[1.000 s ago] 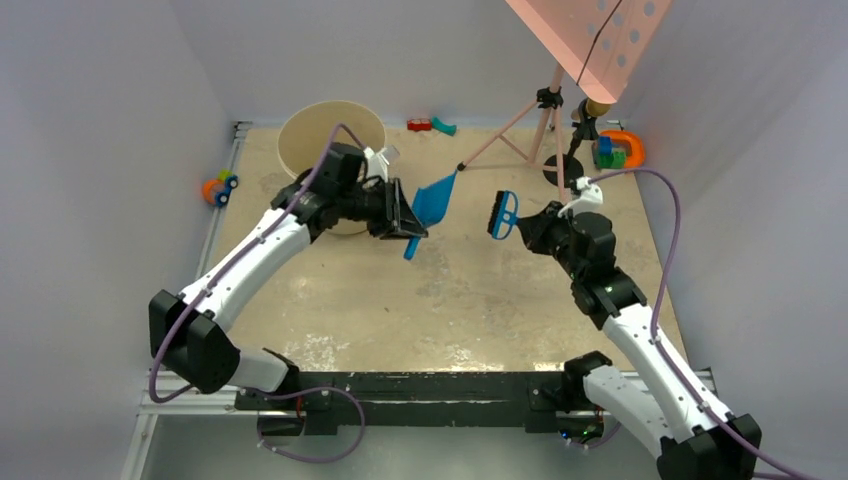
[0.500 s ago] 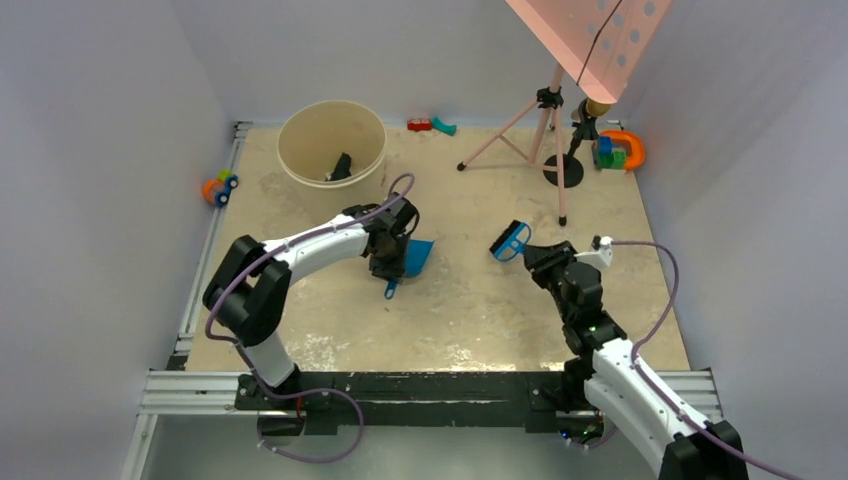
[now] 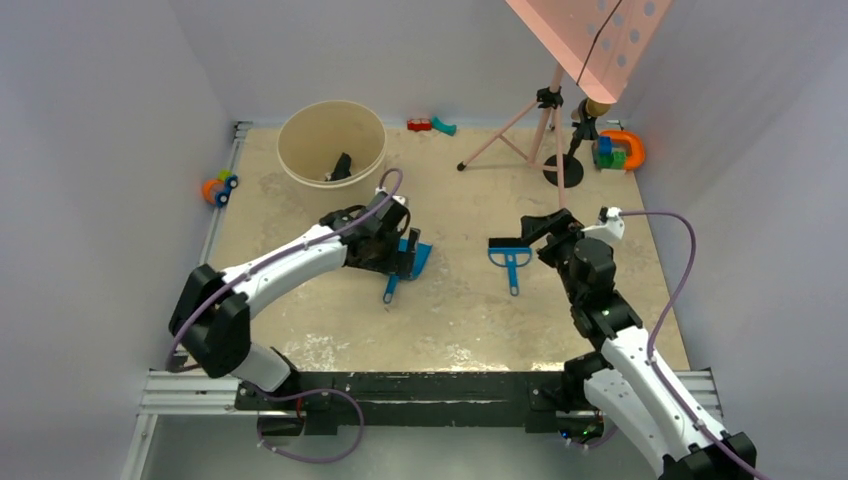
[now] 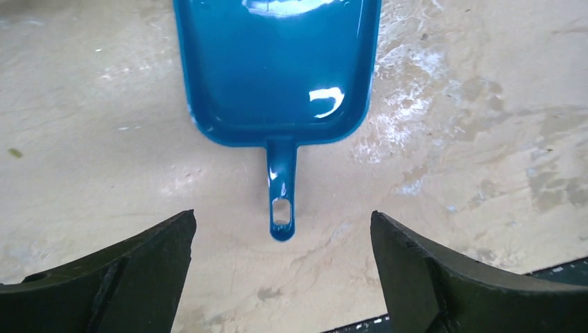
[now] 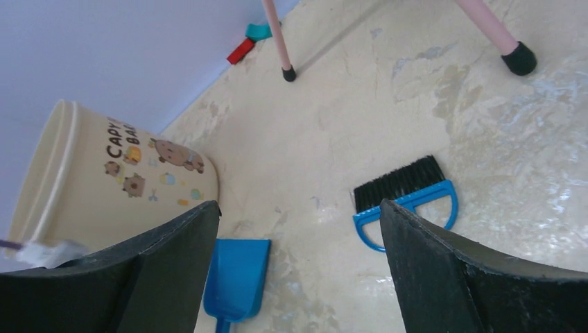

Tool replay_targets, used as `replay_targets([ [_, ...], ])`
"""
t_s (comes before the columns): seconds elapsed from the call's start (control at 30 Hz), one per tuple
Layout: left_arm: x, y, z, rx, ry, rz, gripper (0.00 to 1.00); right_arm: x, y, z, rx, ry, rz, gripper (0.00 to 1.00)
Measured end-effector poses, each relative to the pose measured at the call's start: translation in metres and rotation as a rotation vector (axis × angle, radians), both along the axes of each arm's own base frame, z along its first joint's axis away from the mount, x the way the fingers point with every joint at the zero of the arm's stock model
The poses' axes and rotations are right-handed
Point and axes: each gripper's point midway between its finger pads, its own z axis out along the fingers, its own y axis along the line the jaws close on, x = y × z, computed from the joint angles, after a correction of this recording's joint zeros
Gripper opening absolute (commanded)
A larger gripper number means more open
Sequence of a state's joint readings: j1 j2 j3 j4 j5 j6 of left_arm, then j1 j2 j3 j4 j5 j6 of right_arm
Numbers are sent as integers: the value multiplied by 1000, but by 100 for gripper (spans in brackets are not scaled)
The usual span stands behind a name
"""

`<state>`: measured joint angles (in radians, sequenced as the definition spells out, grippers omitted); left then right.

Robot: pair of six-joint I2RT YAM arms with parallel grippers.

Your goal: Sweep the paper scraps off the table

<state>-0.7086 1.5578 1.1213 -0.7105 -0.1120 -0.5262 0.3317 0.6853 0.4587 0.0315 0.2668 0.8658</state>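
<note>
No paper scraps show on the beige table [image 3: 450, 320]. A blue dustpan [image 3: 415, 258] lies flat and empty on it, handle toward the front. My left gripper [image 3: 402, 250] hovers just over the pan, open; in the left wrist view the dustpan [image 4: 277, 69] lies beyond the left gripper [image 4: 283, 277], free of both fingers. The blue hand brush [image 3: 510, 258] lies flat to the right. My right gripper [image 3: 535, 228] stands open behind it; in the right wrist view the brush [image 5: 409, 194] and dustpan [image 5: 239, 277] lie ahead of the right gripper [image 5: 298, 270].
A cream bucket [image 3: 300, 150] stands at the back left with a dark lump [image 3: 340, 165] inside. A pink tripod stand [image 3: 545, 130] stands back right. Plastic toys sit at the back edge [image 3: 430, 125], left edge [image 3: 218, 188] and right corner [image 3: 618, 150].
The left arm carried the dustpan down from the bucket and let it go on the table. The right arm lowered the brush, released it flat, and drew back. Both grippers opened.
</note>
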Motion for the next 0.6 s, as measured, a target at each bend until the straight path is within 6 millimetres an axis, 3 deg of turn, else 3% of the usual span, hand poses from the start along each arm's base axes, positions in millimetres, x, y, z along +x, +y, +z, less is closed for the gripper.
replay_targets([
  [0.13, -7, 11, 42, -66, -109, 11, 99, -7, -6, -4, -99, 29, 16, 89],
  [0.23, -13, 22, 78, -133, -216, 25, 100, -11, -9, 9, -172, 21, 35, 86],
  [0.43, -39, 63, 155, -346, -551, 92, 100, -36, -14, 67, -285, -156, 96, 84],
  [0.6, -52, 89, 170, -412, -686, 149, 100, -77, -31, 112, -306, -357, 66, 84],
])
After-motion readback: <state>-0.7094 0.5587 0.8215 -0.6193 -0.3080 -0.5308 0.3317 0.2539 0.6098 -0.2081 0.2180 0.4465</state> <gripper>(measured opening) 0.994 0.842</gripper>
